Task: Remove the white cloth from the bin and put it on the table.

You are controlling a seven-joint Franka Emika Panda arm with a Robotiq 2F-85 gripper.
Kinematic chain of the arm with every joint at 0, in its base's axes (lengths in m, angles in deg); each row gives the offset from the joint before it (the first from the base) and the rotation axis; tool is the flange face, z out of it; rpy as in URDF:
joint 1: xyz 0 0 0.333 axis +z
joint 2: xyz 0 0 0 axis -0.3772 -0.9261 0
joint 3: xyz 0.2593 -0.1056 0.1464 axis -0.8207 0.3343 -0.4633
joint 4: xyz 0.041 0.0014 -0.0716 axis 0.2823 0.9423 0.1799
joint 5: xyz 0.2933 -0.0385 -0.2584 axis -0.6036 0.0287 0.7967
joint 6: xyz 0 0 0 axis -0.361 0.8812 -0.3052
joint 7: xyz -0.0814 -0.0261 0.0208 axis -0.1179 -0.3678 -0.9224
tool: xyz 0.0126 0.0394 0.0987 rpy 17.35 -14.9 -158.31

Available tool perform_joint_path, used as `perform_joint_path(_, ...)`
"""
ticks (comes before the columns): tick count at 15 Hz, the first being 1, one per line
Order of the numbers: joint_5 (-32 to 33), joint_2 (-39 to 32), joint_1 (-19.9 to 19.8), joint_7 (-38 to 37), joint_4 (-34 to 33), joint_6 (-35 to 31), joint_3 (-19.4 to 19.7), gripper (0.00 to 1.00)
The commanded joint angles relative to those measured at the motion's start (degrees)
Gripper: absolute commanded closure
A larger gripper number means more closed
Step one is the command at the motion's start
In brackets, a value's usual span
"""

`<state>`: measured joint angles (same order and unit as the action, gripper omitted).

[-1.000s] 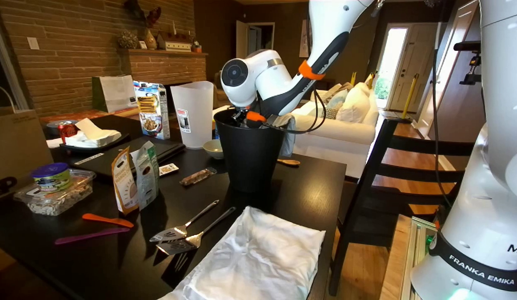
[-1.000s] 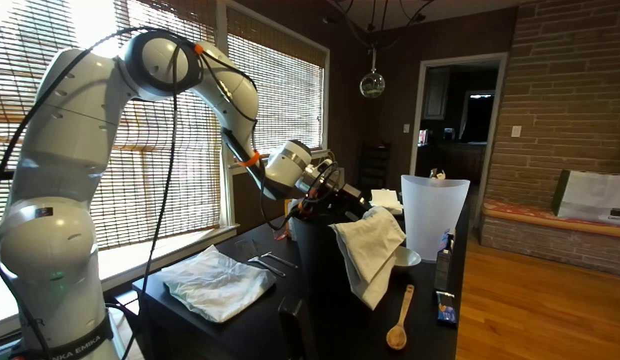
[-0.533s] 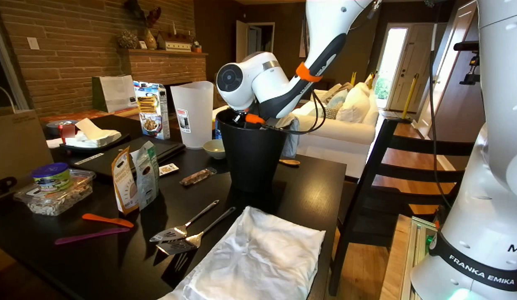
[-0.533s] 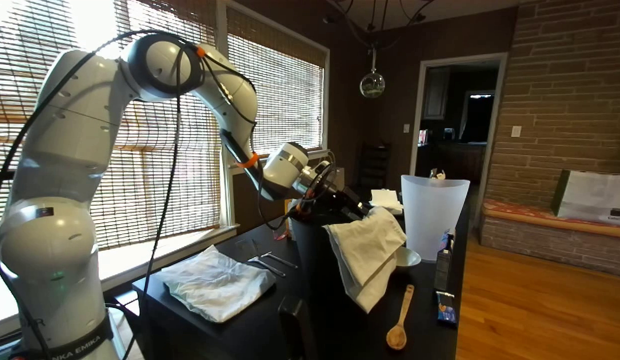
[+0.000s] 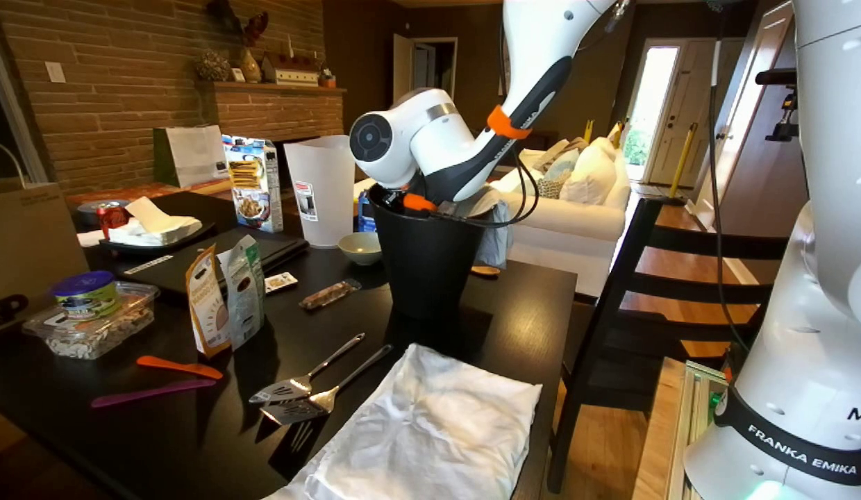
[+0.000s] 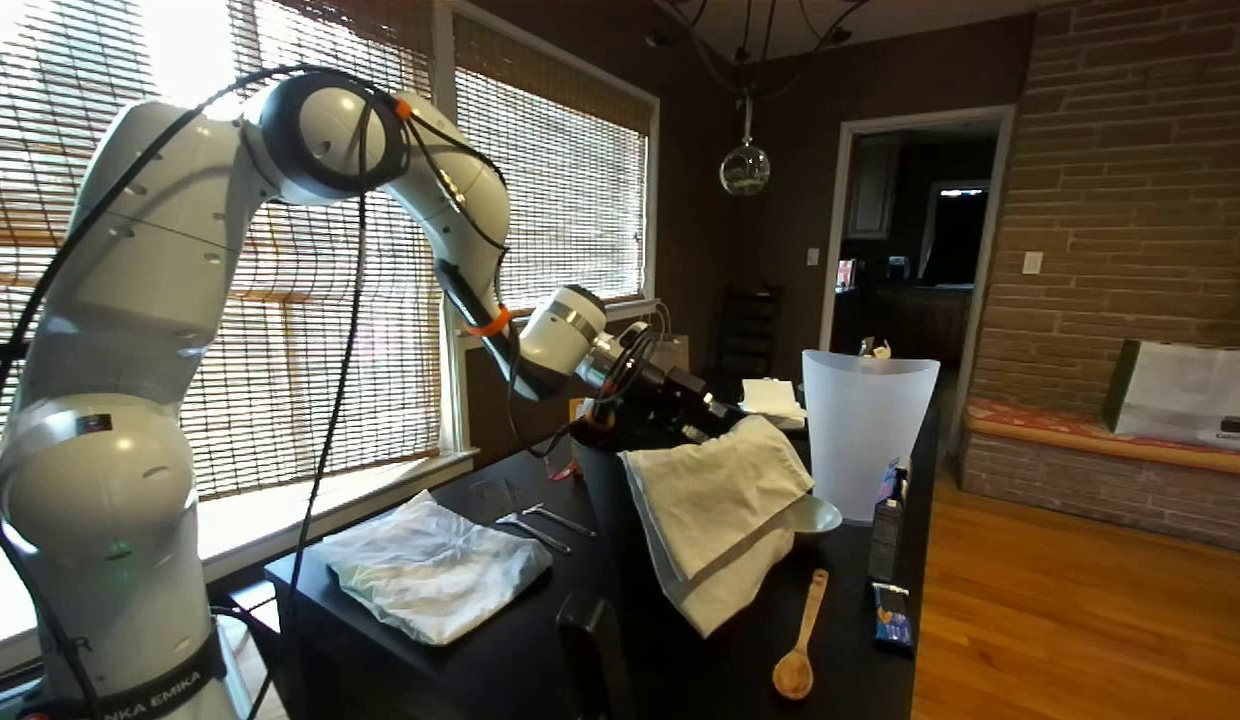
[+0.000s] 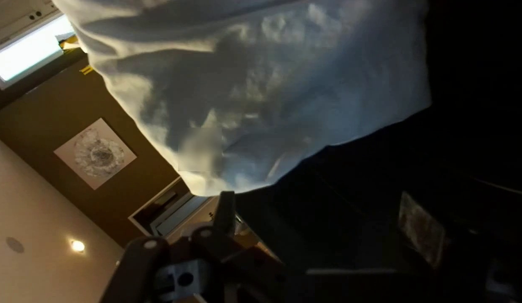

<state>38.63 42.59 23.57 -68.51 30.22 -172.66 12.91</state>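
The white cloth hangs over the rim of the black bin in both exterior views (image 5: 498, 239) (image 6: 725, 510); it fills the upper part of the wrist view (image 7: 265, 92). The bin (image 5: 430, 260) stands on the dark table (image 5: 524, 312); in an exterior view the cloth covers part of it (image 6: 620, 510). My gripper (image 7: 324, 219) is open at the bin's mouth, beside the cloth. In the wrist view one of the fingers (image 7: 225, 212) stands just below the cloth's edge, and the opposite pad is far apart over the bin's dark inside. No cloth shows between them.
A larger crinkled white sheet (image 5: 430, 430) lies at the table's near end, beside metal spatulas (image 5: 312, 396). A pale bowl (image 5: 361, 248) and a translucent jug (image 5: 321, 191) stand near the bin. A wooden spoon (image 6: 800, 650) lies close by. A slatted chair (image 5: 653, 305) stands alongside.
The bin has shifted slightly rightward in an exterior view, with the cloth on it. The gripper has moved a little, and the cloth spreads wider over the rim.
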Motion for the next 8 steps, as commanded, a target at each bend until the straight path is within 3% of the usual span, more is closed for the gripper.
perform_joint_path(1, 1.7, -2.5, 0.2, -3.1, 0.0, 2.6, -0.4, 0.0)
perform_joint_path(8, -0.9, -4.0, -1.0, 0.2, -1.4, 5.7, -0.3, 0.0)
